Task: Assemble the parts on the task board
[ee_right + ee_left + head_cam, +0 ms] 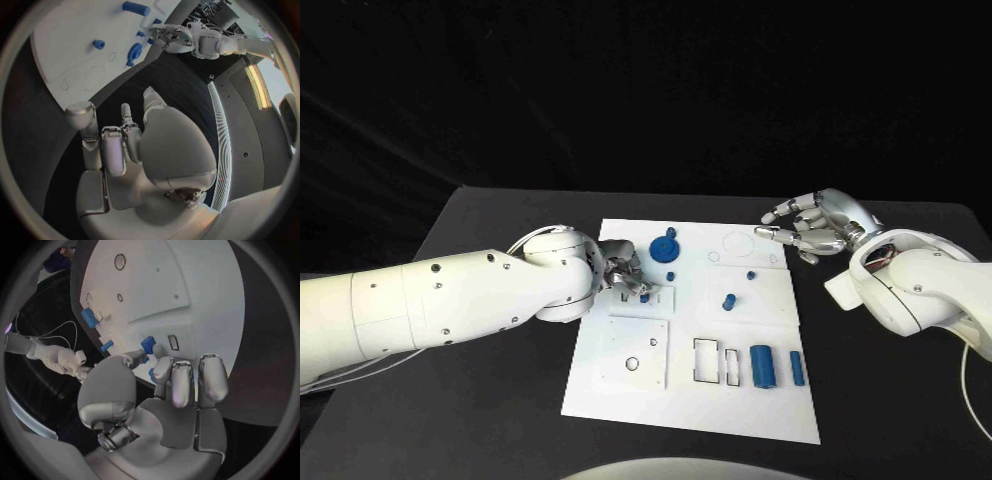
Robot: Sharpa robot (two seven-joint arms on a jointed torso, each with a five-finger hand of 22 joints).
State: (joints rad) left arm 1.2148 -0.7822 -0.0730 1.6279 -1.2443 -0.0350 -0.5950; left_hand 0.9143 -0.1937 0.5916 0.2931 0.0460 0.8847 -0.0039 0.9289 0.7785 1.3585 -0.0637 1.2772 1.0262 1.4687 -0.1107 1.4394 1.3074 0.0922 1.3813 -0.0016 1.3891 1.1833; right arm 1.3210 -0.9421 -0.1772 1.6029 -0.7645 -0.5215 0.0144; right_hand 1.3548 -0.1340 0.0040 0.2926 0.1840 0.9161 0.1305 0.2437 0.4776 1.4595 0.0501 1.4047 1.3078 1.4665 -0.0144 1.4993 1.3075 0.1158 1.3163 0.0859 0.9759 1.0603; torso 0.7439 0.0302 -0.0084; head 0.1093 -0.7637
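Observation:
The white task board (625, 385) lies in the middle of the black table. My left hand (625, 272) reaches down onto its upper left area and pinches a small blue part (147, 345) between thumb and a finger, beside a small rectangular slot (173, 342). My right hand (808, 228) hovers off the board's upper right corner, fingers loosely bent and apart, holding nothing. On the board are a round blue piece (665, 247), two short pegs (671, 276) (728, 299), a small piece (750, 274), a thick cylinder (762, 366) and a thin bar (796, 368).
A raised square plate (635, 350) with round holes sits on the board's left half. Two rectangular cut-outs (720, 362) lie next to the cylinder. Bare black table (488, 420) stretches around the board on all sides.

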